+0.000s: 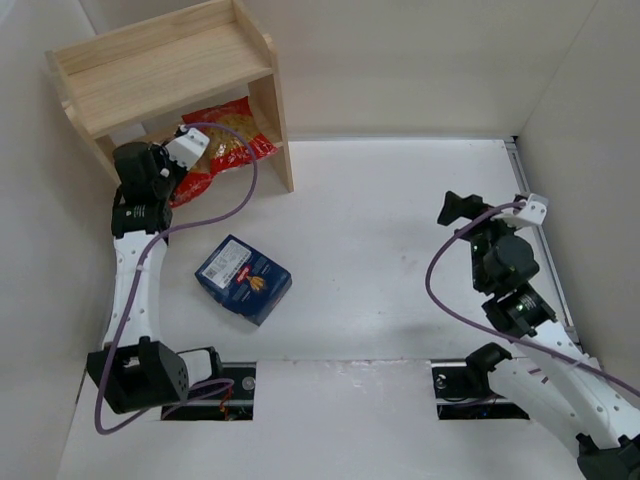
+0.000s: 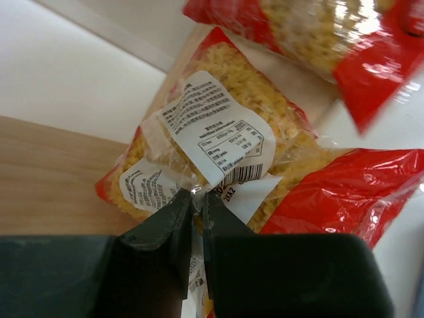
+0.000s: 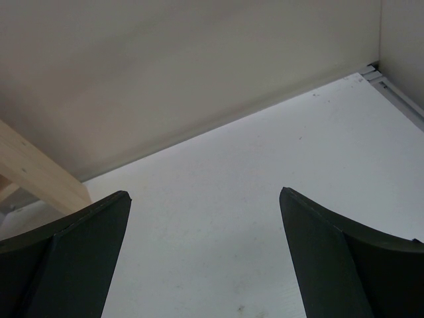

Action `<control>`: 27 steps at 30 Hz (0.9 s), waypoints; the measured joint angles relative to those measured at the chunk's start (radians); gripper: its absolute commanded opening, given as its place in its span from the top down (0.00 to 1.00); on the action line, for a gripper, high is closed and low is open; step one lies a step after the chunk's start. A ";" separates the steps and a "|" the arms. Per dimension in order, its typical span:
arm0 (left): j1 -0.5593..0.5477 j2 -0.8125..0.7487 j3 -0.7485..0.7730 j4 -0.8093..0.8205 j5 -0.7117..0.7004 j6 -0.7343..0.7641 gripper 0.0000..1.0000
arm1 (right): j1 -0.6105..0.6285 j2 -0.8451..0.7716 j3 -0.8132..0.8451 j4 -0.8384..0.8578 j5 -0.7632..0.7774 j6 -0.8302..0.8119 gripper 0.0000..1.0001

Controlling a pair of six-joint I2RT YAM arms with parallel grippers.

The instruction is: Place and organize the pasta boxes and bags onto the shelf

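1. The labelled bag [image 2: 218, 132] is seen being carried into the lower tier of the shelf [image 1: 165, 65], with the second bag [image 2: 318, 33] just beside it.
2. Its clear film is pinched between the clenched fingers of the left gripper [image 2: 197, 197].
3. The dark blue pasta box [image 1: 243, 278] is found flat on the white table [image 1: 400, 250], in front of the shelf and apart from it.
4. The right gripper [image 3: 205, 252] is spread wide, nothing grasped, above bare table at the right.
5. The table is enclosed by plain pale walls [image 1: 400, 60], and the shelf is set in the far left corner.
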 measured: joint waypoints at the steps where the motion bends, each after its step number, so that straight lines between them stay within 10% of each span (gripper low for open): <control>1: 0.011 0.018 0.000 0.029 0.007 0.003 1.00 | 0.000 0.003 0.000 0.003 0.000 -0.001 0.00; 17: 0.048 0.209 0.000 0.372 -0.023 0.034 0.97 | 0.000 0.056 0.019 0.013 -0.013 -0.015 0.00; 27: 0.036 0.183 -0.042 0.428 -0.053 0.072 0.31 | 0.002 0.042 0.019 0.013 -0.026 -0.025 0.00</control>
